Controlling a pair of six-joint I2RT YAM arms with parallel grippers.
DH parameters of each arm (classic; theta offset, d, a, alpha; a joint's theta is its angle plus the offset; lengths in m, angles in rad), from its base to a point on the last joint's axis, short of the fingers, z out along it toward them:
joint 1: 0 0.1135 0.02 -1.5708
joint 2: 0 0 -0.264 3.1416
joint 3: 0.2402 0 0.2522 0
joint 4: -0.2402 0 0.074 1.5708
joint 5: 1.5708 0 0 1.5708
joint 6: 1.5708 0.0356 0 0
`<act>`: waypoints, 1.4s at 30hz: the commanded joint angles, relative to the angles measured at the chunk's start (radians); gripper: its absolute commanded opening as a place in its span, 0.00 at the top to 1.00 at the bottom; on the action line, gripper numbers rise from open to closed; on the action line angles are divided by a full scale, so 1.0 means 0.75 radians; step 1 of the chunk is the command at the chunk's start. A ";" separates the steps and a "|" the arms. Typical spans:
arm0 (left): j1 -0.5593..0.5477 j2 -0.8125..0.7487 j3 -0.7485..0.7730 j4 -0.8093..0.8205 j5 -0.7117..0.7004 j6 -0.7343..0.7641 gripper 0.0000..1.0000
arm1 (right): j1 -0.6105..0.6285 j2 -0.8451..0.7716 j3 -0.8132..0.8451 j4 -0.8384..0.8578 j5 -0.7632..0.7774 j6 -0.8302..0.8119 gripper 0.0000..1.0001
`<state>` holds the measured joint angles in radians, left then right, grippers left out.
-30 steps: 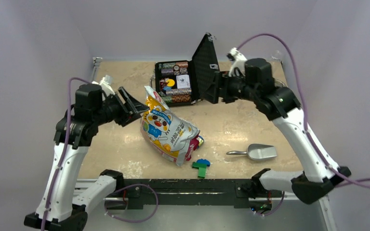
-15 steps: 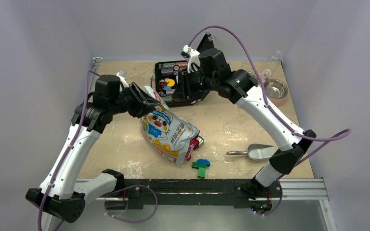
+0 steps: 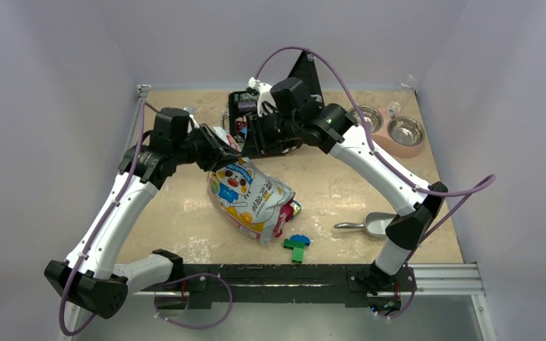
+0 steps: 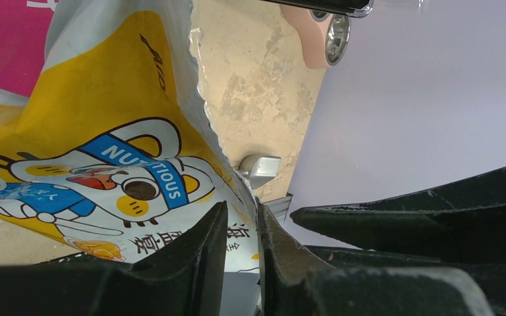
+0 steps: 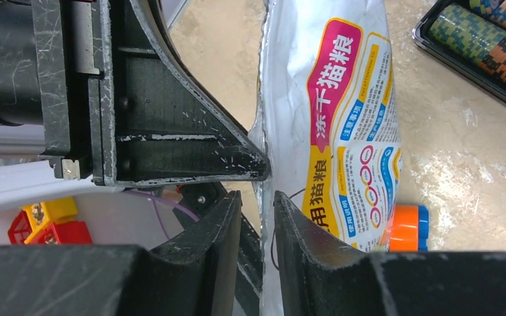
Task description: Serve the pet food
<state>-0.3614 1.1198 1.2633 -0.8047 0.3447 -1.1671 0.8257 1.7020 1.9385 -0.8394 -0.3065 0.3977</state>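
The pet food bag (image 3: pixel 249 192), yellow and silver with a cartoon print, lies mid-table with its top edge standing up. The kibble itself is hidden inside. My left gripper (image 3: pixel 222 148) is closing around the bag's top edge; in the left wrist view the foil edge (image 4: pixel 197 112) runs between its jaws (image 4: pixel 242 214). My right gripper (image 3: pixel 247 135) faces it from the other side. In the right wrist view its jaws (image 5: pixel 257 197) stand narrowly apart around the bag's silver edge (image 5: pixel 263 99), not pinching it. The left finger (image 5: pixel 191 151) touches that same edge.
A metal scoop (image 3: pixel 378 225) lies at the front right. Two steel bowls in a pink holder (image 3: pixel 406 130) stand at the back right. An open black case (image 3: pixel 306 71) stands behind the grippers. A green and blue toy (image 3: pixel 297 245) lies near the front edge.
Both arms swung in toward the bag's top. The right gripper came left from the case lid to the bag's edge. The left gripper, open a second ago, is closing around the edge.
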 commanded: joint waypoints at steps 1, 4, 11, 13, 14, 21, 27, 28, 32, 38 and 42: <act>-0.009 0.024 0.007 0.043 0.024 0.016 0.75 | 0.018 0.020 0.079 -0.021 -0.013 -0.032 0.71; -0.009 0.024 0.004 0.033 0.025 0.030 0.82 | 0.022 0.042 0.097 -0.039 0.014 -0.040 0.72; -0.009 0.036 0.008 0.051 0.038 0.061 0.91 | 0.047 0.080 0.112 -0.087 0.100 -0.094 0.74; -0.009 0.042 0.018 0.054 0.034 0.072 0.97 | 0.057 0.084 0.114 -0.095 0.146 -0.113 0.77; -0.009 0.046 0.024 0.052 0.031 0.077 0.99 | 0.061 0.088 0.120 -0.101 0.165 -0.123 0.79; -0.009 0.070 0.054 0.014 0.007 0.066 1.00 | 0.102 0.173 0.215 -0.223 0.364 -0.206 0.99; -0.011 0.084 0.066 -0.035 -0.023 0.055 1.00 | 0.217 0.210 0.290 -0.282 0.682 -0.261 1.00; -0.013 0.085 0.058 -0.031 -0.021 0.047 1.00 | 0.225 0.202 0.282 -0.265 0.652 -0.254 1.00; -0.015 0.084 0.021 0.023 -0.002 -0.005 0.98 | 0.232 0.171 0.243 -0.211 0.579 -0.178 1.00; -0.017 0.105 0.013 0.082 -0.021 -0.066 0.87 | 0.231 0.141 0.233 -0.163 0.443 -0.107 1.00; -0.021 0.121 0.038 0.076 -0.094 -0.046 0.88 | 0.229 0.141 0.227 -0.159 0.393 -0.084 1.00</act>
<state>-0.3683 1.1893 1.2709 -0.8089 0.3408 -1.1873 0.9829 1.8484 2.1185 -1.0237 0.0875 0.2848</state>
